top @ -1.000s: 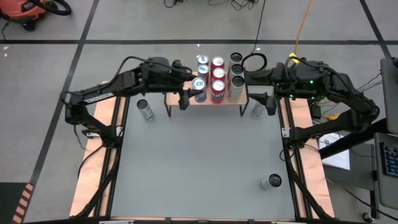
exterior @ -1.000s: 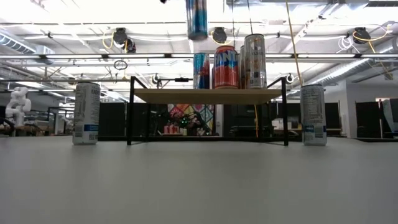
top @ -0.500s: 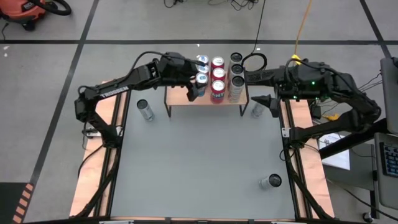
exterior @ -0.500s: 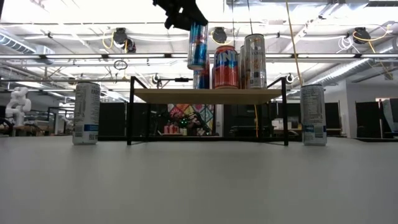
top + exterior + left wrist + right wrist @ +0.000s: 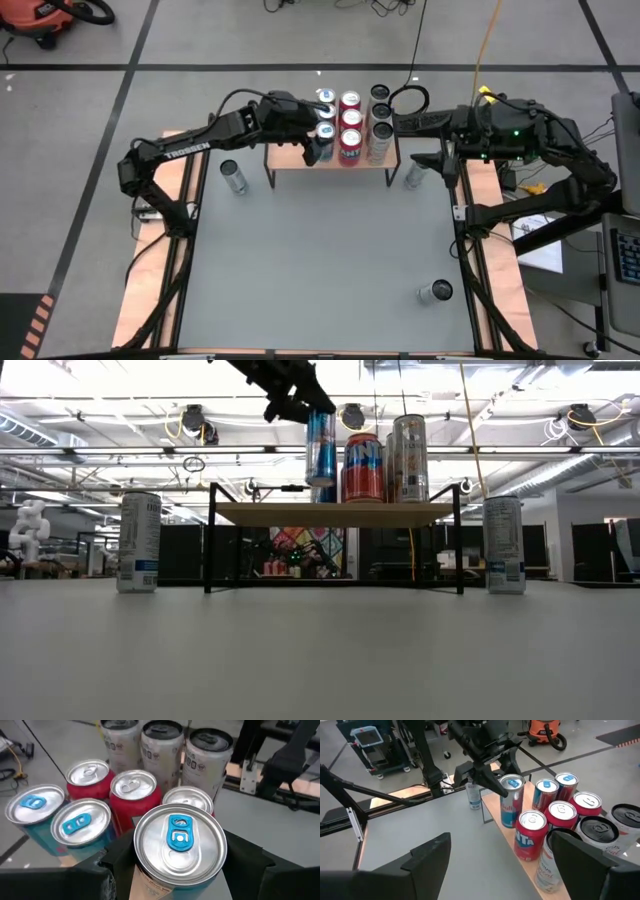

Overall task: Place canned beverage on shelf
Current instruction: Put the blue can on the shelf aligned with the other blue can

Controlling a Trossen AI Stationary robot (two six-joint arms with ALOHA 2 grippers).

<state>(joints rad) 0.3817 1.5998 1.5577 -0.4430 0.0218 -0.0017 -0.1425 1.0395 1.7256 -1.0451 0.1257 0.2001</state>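
Observation:
My left gripper (image 5: 316, 140) is shut on a blue canned beverage (image 5: 320, 448) and holds it over the front left part of the shelf (image 5: 270, 513). The shelf is a low wooden top on black legs at the table's far side. Blue, red and pale cans stand on it in three rows (image 5: 351, 118). The held can's bottom hangs a little above the wooden top, in front of another blue can (image 5: 80, 822). My right gripper (image 5: 505, 865) waits open and higher, off the shelf's right end, with nothing between its fingers. My left gripper pinches the can's upper wall just below the rim (image 5: 145, 870) between its two fingers, one on each side. The fingers (image 5: 290, 400) come from the table's left, slanting down. The can hangs upright, its tab up, clear of the shelf top.
A loose can (image 5: 233, 177) stands on the table left of the shelf and another (image 5: 413, 177) right of it, below my right gripper. A third can (image 5: 435, 292) stands near the table's near right corner. The grey table in front of the shelf is bare.
My left gripper has come down with the blue can and moved a little toward the table's far side, to the shelf's front left. The can stays upright, now low over the wooden top, level with the standing cans.

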